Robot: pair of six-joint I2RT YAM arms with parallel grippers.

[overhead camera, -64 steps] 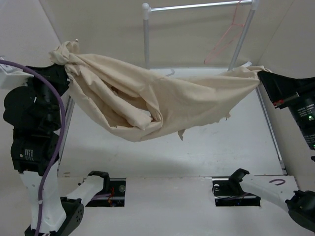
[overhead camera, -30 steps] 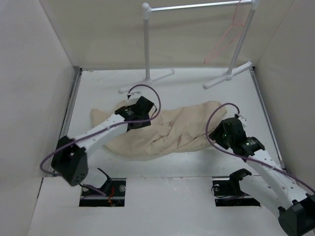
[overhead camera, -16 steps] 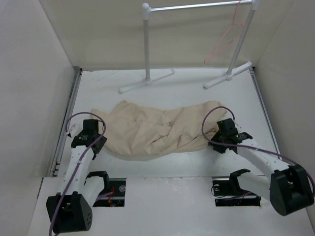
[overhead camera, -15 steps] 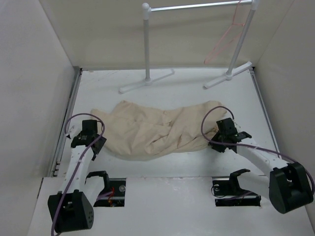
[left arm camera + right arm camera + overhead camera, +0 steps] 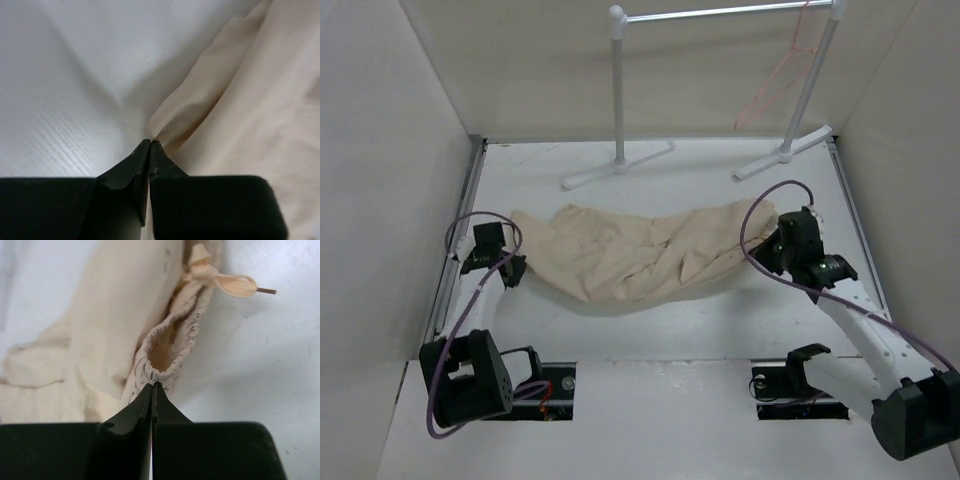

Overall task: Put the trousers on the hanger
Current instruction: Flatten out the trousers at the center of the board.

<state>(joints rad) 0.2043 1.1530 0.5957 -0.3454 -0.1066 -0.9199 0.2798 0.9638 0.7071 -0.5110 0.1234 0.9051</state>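
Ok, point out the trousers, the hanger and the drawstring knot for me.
trousers (image 5: 620, 262): top external view, middle of the crumpled cloth.
hanger (image 5: 768, 90): top external view, slanted pink side wire.
drawstring knot (image 5: 204, 271): right wrist view, the tied knot itself.

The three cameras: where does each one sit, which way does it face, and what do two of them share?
Top external: above and behind the robot, looking down over the table to the rack and the hanger; the left arm and right arm show.
Left wrist: on the left arm, looking along the shut left gripper at a fold of the trousers.
Right wrist: on the right arm, looking along the shut right gripper at the trousers' gathered waistband.
Shared: the top view also shows both pinched ends.
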